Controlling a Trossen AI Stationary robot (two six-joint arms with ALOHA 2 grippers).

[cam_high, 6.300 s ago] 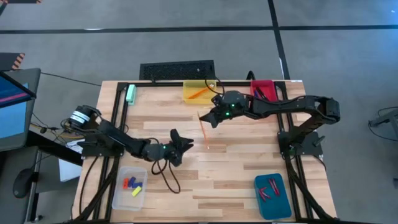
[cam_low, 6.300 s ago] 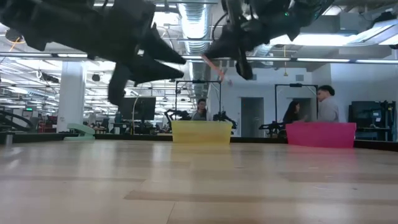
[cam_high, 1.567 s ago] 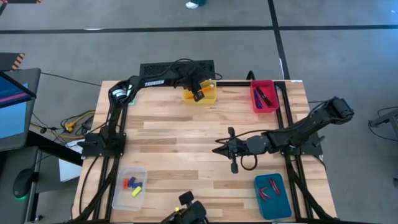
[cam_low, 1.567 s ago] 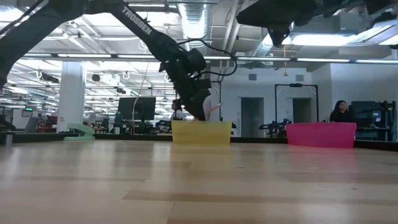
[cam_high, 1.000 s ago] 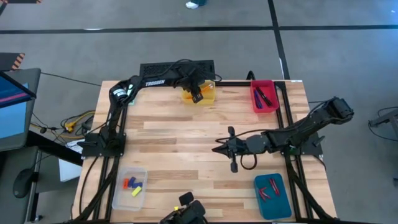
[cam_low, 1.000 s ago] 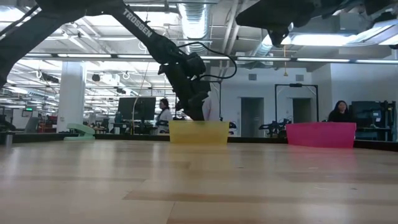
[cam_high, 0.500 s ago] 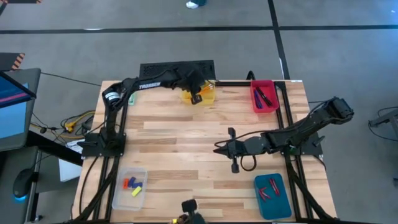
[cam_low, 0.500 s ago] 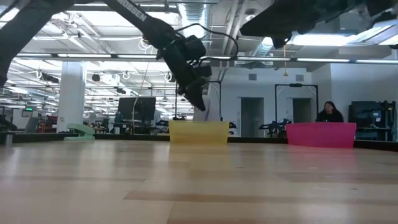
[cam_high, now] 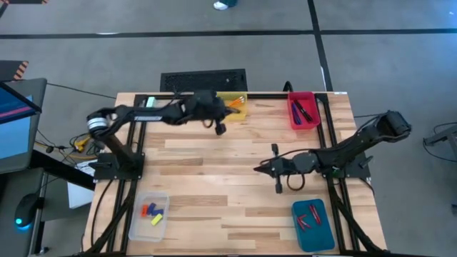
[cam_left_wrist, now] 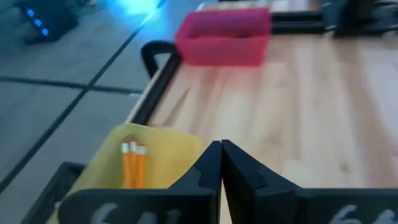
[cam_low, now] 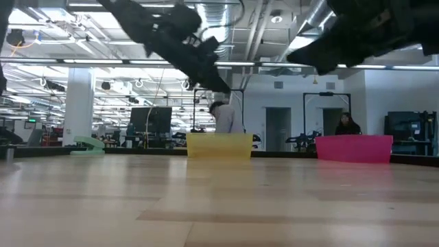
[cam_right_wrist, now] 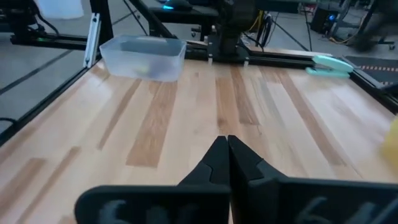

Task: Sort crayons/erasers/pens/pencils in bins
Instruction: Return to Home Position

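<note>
Fingers on the left gripper are pressed together, with nothing between them. The left arm reaches from the left side along the far part of the surface. Its gripper hangs up in the air at the near edge of the yellow bin and points toward the red bin.

The right arm stretches in from the right side. The right gripper is up over the middle of the surface and points left. Its fingers are pressed together too and hold nothing.

The yellow bin sits at the far edge and has orange pencils lying in it. The red bin is at the far right corner with dark pens inside. The teal-blue bin is at the near right corner and holds red crayons. The clear bin is at the near left corner. It holds small erasers in blue, red-orange and yellow. A pale green block lies near the far left corner.
</note>
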